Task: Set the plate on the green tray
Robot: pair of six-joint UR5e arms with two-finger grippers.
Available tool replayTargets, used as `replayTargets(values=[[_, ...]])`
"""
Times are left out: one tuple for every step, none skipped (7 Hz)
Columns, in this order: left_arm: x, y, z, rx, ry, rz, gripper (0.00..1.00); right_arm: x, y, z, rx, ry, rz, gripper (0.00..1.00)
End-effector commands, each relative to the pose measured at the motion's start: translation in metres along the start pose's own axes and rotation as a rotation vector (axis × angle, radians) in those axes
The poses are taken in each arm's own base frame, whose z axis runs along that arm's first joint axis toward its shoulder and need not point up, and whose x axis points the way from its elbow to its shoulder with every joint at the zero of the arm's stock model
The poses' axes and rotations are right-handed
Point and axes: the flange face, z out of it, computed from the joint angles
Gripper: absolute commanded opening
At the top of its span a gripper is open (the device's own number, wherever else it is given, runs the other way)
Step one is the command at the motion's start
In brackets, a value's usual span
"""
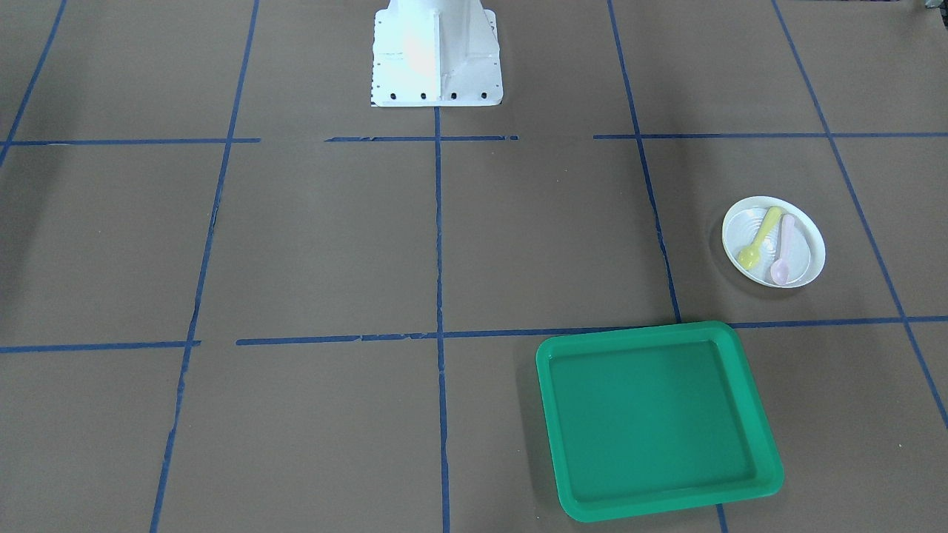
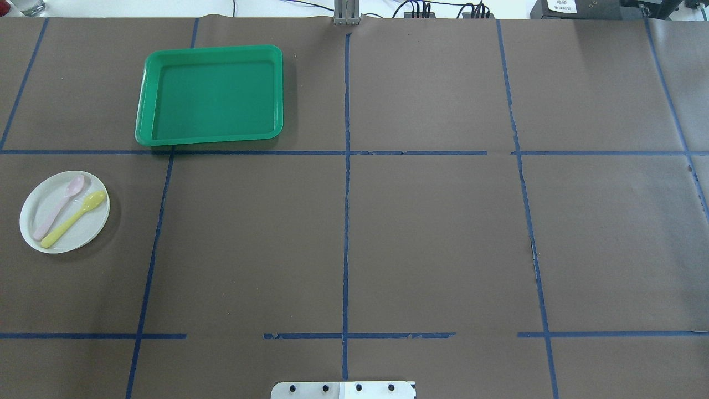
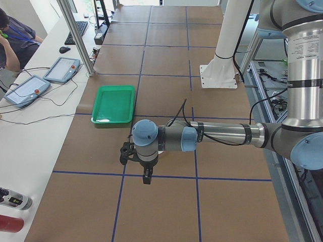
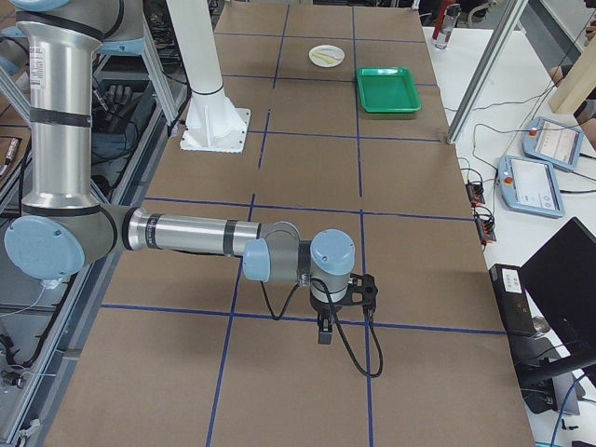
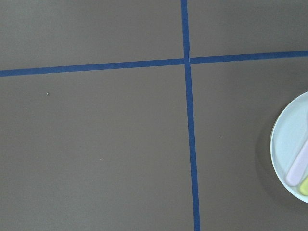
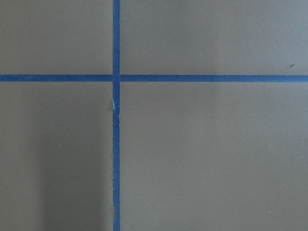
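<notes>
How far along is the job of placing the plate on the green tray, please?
Nothing looks done: the plate, carrying a pink spoon and a yellow spoon, sits on the table apart from the empty green tray. Nothing is in hand: neither arm is at the plate. Reaching, grasping, carrying and setting it down all remain.

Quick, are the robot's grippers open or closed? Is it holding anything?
Left gripper: open or closed cannot be told, seen only from the side; holding nothing.
Right gripper: open or closed cannot be told, seen only from the side; holding nothing.
</notes>
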Motion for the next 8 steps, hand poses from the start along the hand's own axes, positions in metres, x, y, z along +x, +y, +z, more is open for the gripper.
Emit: replayTargets(values=[[0.002,-0.003,-0.005,0.012,-0.001,0.006,1.00,0.000,0.000,0.000,0.001,0.000,-0.003,1.00],[0.002,-0.005,-0.006,0.015,-0.002,0.009,1.00,0.000,0.000,0.000,0.001,0.000,-0.001,1.00],[0.008,-0.013,-0.010,0.027,-0.003,0.025,1.00,0.000,0.000,0.000,0.000,0.000,0.000,1.00],[0.018,-0.033,-0.019,0.050,-0.006,0.047,1.00,0.000,0.000,0.000,0.000,0.000,0.000,1.00],[0.030,-0.039,-0.021,0.081,-0.008,0.094,1.00,0.000,0.000,0.000,0.000,0.000,0.000,1.00],[0.056,-0.044,0.002,0.046,0.003,0.148,1.00,0.000,0.000,0.000,0.000,0.000,0.000,1.00],[0.076,-0.049,0.020,0.041,0.013,0.130,1.00,0.000,0.000,0.000,0.000,0.000,0.000,1.00],[0.097,-0.052,0.041,0.054,0.028,0.105,1.00,0.000,0.000,0.000,0.000,0.000,0.000,1.00]])
